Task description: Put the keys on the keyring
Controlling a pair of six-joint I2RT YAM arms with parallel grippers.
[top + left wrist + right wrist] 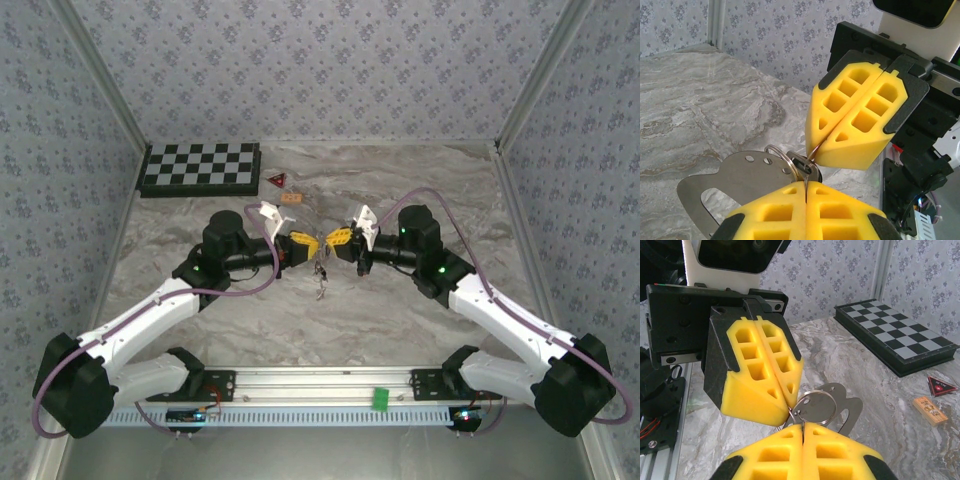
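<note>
Both grippers meet tip to tip above the middle of the table. My left gripper (308,243) (805,186) is shut, and a thin wire of the silvery keyring (781,156) runs into its seam. Facing it, my right gripper (335,241) (803,426) is also shut, pinching the keyring (816,405) at another spot. One of the keys (808,169) shows its dark head just behind the ring. A flat metal tag (725,185) (847,410) hangs from the ring. The bundle (320,280) dangles below the fingers; its other keys are too small to tell apart.
A folded chessboard (200,168) (900,340) lies at the back left of the marble table (400,320). A small red triangle (277,180) (941,386) and a small orange piece (292,199) (930,410) lie near it. Patterned walls close three sides.
</note>
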